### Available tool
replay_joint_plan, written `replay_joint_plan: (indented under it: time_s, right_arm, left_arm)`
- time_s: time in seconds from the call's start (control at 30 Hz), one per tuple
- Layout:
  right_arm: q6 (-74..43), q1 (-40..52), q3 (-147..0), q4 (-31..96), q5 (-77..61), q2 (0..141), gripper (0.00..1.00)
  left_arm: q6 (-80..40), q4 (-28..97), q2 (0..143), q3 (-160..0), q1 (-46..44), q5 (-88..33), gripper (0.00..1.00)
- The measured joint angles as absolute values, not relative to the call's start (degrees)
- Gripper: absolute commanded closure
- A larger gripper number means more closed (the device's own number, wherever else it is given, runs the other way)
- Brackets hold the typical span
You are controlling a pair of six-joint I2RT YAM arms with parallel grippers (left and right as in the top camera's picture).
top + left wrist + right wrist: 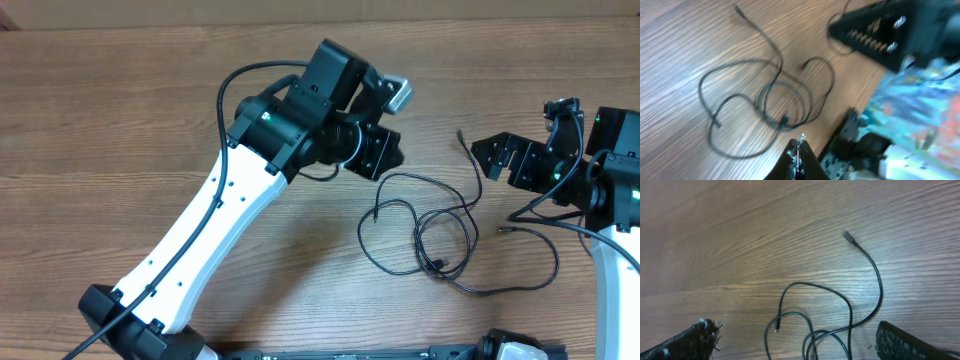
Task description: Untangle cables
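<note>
The cables [437,264] are sitting in a loose tangle on the table [120,100], in its right half and closer to the near edge than the far one. It's a few thin black cords looping over each other, with the busiest crossing low in the pile. One cord runs up out of the loops toward the far edge and ends in a small plug [460,133] lying flat on the wood, just beside the right gripper [487,158]. Another end [503,230] pokes out toward the right edge, and a third sits on the left side of the pile.

The left gripper [798,151] is closed, fingertips pressed together with nothing between them. It's off to the left of the tangle, on the far-edge side of it. From its wrist camera the cords all lie out ahead on the wood, apart from the fingers.

The right gripper is spread wide. Its wrist view has one finger [685,342] at the bottom left corner and the other at the bottom right, with the cords lying on the table between them — not pinched by either. Can't tell how high it is above the wood.
</note>
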State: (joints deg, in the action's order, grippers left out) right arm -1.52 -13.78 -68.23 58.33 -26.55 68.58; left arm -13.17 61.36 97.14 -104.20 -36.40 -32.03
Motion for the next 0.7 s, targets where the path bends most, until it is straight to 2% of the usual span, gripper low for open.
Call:
replay_joint_plan:
  time_s: [0.03,0.17,0.2,0.27,0.3,0.43,0.6,0.7]
  right_arm:
    - [-1.5,-13.8,-68.2,58.3,-26.5,68.6,0.0]
    - [-4.5,-13.9,-68.2,58.2,-25.9,68.6,0.0]
    - [-6.2,-14.1,-68.2,58.2,-25.3,68.6,0.0]
    - [-9.8,-14.9,-68.2,57.9,-24.1,68.6,0.0]
    - [-11.8,-15.5,-68.2,57.6,-23.7,68.6,0.0]
    - [-16.8,-17.3,-68.2,57.1,-22.8,68.6,0.0]
    - [-19.5,-17.6,-68.2,57.1,-22.5,68.6,0.0]
    - [-20.0,-17.6,-68.2,57.1,-22.5,68.6,0.0]
  left_arm:
    - [-11.9,62.4,97.2,-104.0,-36.5,-31.6,0.96]
    - [-4.1,66.3,98.5,-103.8,-38.7,-30.5,0.73]
    - [-1.7,67.4,99.2,-103.8,-39.7,-30.2,0.63]
    - [2.4,68.7,100.8,-103.7,-41.5,-30.0,0.26]
    - [3.9,68.8,101.9,-103.7,-42.4,-29.8,0.22]
    - [6.2,67.5,107.0,-103.7,-45.4,-28.3,0.2]
    - [2.3,65.8,114.0,-103.7,-46.4,-25.5,0.16]
    - [-1.3,64.8,117.5,-103.4,-46.4,-24.6,0.09]
